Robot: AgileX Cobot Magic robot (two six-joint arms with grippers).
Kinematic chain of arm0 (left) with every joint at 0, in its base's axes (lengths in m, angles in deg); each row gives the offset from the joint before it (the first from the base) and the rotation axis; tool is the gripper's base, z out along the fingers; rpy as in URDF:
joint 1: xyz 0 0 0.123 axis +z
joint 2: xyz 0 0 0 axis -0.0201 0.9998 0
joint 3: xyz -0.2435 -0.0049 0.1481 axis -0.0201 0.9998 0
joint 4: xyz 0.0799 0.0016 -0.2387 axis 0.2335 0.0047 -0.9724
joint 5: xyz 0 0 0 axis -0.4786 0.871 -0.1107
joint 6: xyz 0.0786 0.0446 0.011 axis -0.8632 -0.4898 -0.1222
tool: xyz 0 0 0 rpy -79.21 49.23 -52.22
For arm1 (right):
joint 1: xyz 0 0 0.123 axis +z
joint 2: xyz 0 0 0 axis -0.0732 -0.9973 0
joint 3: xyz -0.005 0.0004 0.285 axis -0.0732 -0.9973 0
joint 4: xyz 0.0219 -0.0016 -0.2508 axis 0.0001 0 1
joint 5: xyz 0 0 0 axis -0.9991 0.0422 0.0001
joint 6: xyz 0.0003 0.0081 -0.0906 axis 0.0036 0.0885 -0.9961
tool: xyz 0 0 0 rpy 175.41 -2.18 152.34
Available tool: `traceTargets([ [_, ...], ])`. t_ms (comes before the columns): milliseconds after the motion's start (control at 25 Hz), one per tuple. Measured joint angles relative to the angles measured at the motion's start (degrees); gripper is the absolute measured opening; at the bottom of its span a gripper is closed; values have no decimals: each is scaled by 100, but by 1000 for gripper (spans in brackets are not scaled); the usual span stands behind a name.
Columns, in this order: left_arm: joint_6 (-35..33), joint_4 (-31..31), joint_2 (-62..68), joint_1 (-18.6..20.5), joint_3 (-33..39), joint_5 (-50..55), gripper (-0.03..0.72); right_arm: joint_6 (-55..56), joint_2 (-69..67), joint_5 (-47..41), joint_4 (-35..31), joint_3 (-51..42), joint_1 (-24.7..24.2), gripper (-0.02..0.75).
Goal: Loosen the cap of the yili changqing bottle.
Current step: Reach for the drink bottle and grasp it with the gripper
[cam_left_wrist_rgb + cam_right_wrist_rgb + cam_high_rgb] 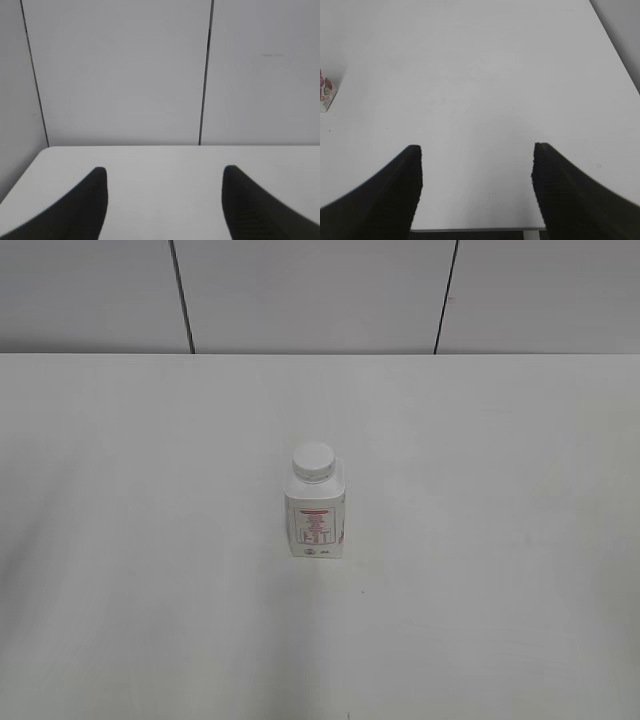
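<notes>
A small white yili changqing bottle (316, 512) stands upright, long axis vertical, near the middle of a white surface (500, 590), its cap (313, 461) on top and its pink-red label facing the camera. Neither arm has approached. The left gripper (165, 200) and right gripper (477, 185) both have fingers spread apart, holding nothing. Judged next: one steadies the body, the other grips the cap.

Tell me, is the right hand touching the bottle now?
Apart. In the right wrist view the right hand is open over bare table, and the bottle stands far off at the left edge.
</notes>
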Motion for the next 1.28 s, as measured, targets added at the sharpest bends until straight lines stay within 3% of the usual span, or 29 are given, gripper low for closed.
traceTargets([
  [240,0,0,724,-195,23,-138,439,0,0,0,46,0,0,544],
  [600,0,60,818,-201,40,-535,435,0,0,0,46,0,0,544],
  [920,-223,1300,1359,-201,40,-1006,433,0,0,0,0,0,0,544],
  [1280,-222,1406,2281,-402,40,-1741,432,0,0,0,0,0,0,544],
])
